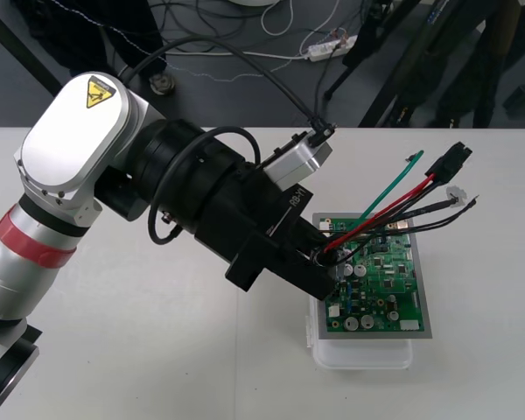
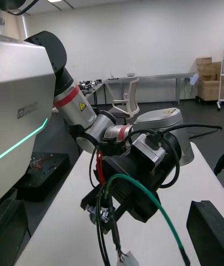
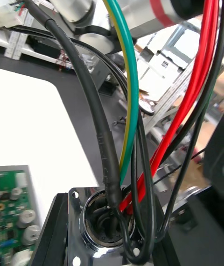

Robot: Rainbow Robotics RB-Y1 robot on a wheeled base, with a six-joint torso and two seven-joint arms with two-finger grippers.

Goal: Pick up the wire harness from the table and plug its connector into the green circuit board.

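**Socket gripped, plug unseated**

The left pincer (image 1: 328,262) is clenched on the harness's (image 1: 394,197) metal socket (image 3: 109,221), at the board's (image 1: 385,280) left edge. The wires arch over the board, and the plug (image 1: 449,162) hangs free past the board's far right corner. The right pincer (image 2: 109,228), released, waits right of the board. Best, I judge, to keep the socket steady while the right takes the plug close behind its body, squares it to the board and presses straight down.
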